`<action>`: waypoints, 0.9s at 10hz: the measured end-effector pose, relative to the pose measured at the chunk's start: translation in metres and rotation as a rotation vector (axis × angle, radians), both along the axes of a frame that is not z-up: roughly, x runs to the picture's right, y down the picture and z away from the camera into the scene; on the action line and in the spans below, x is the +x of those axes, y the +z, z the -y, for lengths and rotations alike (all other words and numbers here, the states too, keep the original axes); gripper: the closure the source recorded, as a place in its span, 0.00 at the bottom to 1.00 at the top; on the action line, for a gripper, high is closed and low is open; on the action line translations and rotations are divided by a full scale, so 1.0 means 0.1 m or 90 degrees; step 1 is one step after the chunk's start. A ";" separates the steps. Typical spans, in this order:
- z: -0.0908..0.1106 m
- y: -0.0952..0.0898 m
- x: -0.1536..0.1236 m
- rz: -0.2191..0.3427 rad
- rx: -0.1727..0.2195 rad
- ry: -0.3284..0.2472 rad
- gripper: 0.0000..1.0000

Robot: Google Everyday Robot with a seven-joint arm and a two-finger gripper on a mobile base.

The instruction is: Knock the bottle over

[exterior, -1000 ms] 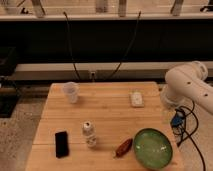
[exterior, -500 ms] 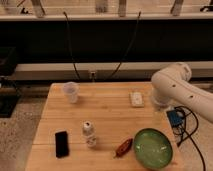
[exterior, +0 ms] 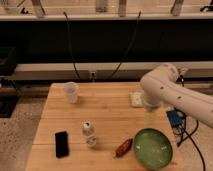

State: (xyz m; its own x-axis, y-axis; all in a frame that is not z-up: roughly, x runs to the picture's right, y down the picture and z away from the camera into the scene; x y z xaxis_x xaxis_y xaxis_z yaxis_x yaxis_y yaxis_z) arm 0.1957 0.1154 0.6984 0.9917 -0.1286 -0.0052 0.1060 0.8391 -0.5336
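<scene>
bottle (exterior: 89,133) upright at front-centre of desk (exterior: 107,110), beside black phone (exterior: 61,143); white arm (exterior: 160,87) bent over right rear, gripper above white block, state cannot tell.

Table (exterior: 107,107): cup (exterior: 71,92) back-left, white block (exterior: 135,98) back-right by the gripper (exterior: 150,106), bottle (exterior: 89,133) and phone (exterior: 61,143) front-left, red item (exterior: 123,147) and bowl (exterior: 154,148) front-right.
</scene>
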 end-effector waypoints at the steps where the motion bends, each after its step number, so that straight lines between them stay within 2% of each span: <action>1: -0.01 0.01 -0.03 0.001 0.000 -0.006 0.20; 4: -0.04 0.04 -0.12 0.008 -0.001 -0.024 0.20; 7: -0.11 0.11 -0.42 0.026 -0.003 -0.048 0.20; 9: -0.15 0.15 -0.51 0.038 -0.003 -0.061 0.20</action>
